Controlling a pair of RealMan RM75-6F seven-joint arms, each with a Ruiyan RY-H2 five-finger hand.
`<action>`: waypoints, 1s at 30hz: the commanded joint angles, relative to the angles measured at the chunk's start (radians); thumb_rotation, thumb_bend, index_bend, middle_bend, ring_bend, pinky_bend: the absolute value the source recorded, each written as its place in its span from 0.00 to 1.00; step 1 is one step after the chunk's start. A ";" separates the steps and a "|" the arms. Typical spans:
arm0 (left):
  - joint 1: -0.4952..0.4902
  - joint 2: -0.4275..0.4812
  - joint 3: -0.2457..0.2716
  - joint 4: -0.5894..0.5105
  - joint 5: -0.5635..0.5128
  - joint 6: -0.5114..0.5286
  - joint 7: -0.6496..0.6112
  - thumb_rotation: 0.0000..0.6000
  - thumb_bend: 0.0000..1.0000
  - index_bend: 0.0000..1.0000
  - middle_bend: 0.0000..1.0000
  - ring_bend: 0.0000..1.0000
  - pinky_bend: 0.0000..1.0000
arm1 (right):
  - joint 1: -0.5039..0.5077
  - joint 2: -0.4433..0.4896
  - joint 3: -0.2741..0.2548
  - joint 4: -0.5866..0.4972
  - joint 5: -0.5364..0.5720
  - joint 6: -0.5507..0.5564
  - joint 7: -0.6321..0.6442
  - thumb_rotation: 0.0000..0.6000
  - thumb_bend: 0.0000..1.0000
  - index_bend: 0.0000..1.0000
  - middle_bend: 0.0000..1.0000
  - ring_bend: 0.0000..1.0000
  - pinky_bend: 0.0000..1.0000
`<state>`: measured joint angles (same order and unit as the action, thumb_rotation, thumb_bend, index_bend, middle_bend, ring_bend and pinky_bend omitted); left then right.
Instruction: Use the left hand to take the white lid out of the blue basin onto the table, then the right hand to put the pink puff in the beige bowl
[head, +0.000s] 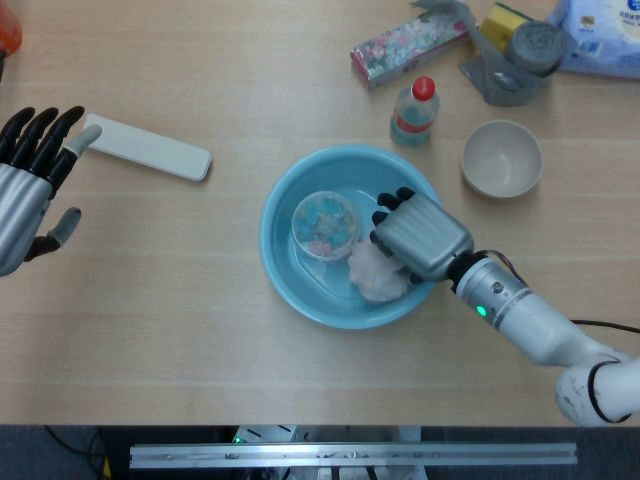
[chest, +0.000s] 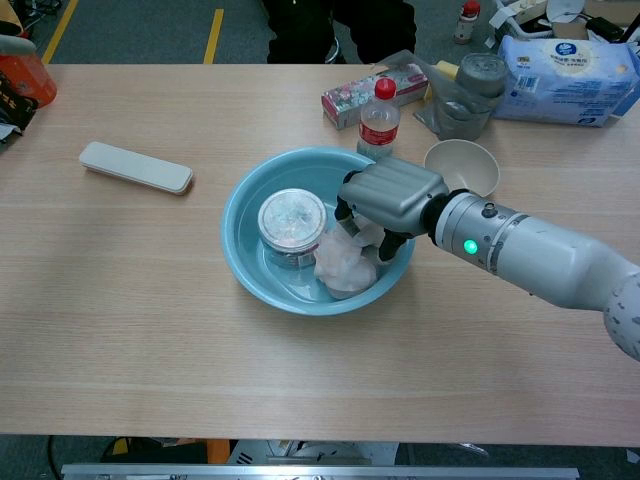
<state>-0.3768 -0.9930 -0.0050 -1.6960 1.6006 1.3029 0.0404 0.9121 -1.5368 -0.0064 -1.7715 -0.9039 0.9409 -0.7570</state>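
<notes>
The blue basin (head: 285, 290) (chest: 245, 270) sits mid-table, holding a clear round jar (head: 325, 224) (chest: 292, 225) and the pale pink puff (head: 372, 275) (chest: 340, 265). My right hand (head: 420, 232) (chest: 392, 198) reaches into the basin from the right, its fingers curled down into the puff, which looks scrunched under them. The long white lid (head: 148, 148) (chest: 135, 166) lies flat on the table at the far left. My left hand (head: 25, 185) hovers just left of that lid, fingers spread and holding nothing; only the head view shows it. The beige bowl (head: 501, 158) (chest: 461, 165) stands upright, right of the basin.
A red-capped bottle (head: 415, 112) stands just behind the basin, close to the bowl. A patterned box (head: 408, 45), a grey tape roll (head: 535, 45) and a tissue pack (chest: 570, 75) line the back right. An orange object (chest: 25, 75) sits at the far left edge.
</notes>
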 joint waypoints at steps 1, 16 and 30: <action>0.000 -0.001 -0.001 0.002 0.001 -0.002 -0.002 1.00 0.36 0.08 0.01 0.00 0.07 | -0.013 0.027 0.017 -0.028 -0.031 0.019 0.039 1.00 0.34 0.70 0.46 0.23 0.27; -0.015 -0.009 -0.011 0.015 0.010 -0.030 -0.002 1.00 0.36 0.09 0.01 0.00 0.07 | -0.135 0.319 0.078 -0.221 -0.193 0.157 0.264 1.00 0.34 0.70 0.47 0.24 0.27; -0.051 -0.056 -0.016 0.052 -0.014 -0.104 0.022 1.00 0.36 0.10 0.01 0.00 0.07 | -0.294 0.540 0.060 -0.144 -0.170 0.232 0.391 1.00 0.33 0.70 0.47 0.24 0.27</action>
<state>-0.4266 -1.0480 -0.0208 -1.6453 1.5873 1.1999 0.0610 0.6352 -1.0071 0.0526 -1.9423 -1.0898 1.1685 -0.3808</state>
